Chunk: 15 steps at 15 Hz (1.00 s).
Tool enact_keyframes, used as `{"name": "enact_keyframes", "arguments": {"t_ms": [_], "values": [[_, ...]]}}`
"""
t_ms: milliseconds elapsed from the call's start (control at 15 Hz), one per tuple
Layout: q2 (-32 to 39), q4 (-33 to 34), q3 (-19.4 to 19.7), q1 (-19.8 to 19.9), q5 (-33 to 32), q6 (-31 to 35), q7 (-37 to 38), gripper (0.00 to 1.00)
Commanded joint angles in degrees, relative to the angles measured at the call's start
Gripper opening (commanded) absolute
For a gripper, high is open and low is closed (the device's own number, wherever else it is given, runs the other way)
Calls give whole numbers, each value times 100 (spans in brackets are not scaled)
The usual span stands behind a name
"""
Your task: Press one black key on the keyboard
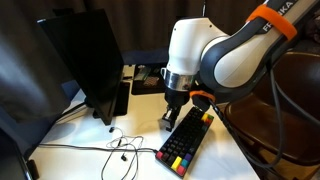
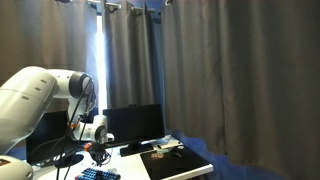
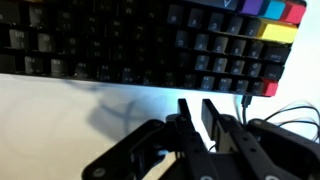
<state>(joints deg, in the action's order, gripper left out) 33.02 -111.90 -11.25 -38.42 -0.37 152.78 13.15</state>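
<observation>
The keyboard (image 3: 150, 45) fills the top of the wrist view, with mostly black keys and blue, yellow and red keys at its right end. In an exterior view it lies on the white table (image 1: 185, 140) with its coloured keys at the near end. My gripper (image 3: 198, 108) hangs over the white table just beside the keyboard's long edge, not touching any key. Its fingers are nearly together with a narrow slit and nothing between them. In both exterior views the gripper (image 1: 172, 118) (image 2: 98, 155) points down right next to the keyboard (image 2: 98, 175).
A large black monitor (image 1: 85, 60) stands at the table's far side. A flat black mat (image 1: 150, 78) lies behind the arm. A thin cable (image 1: 115, 145) loops over the white table (image 1: 70, 150) near the keyboard. Dark curtains (image 2: 220, 70) hang behind.
</observation>
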Motion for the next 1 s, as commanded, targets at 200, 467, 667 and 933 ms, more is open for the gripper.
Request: {"name": "enact_keyframes", "arguments": {"t_ms": [200, 467, 667, 933], "values": [[-486, -194, -340, 254, 61, -368, -243, 74], [-914, -350, -529, 453, 99, -702, -393, 99], [-1278, -507, -625, 630, 108, -1141, -439, 100], [-1794, -779, -731, 861, 86, -1560, -437, 100]]}}
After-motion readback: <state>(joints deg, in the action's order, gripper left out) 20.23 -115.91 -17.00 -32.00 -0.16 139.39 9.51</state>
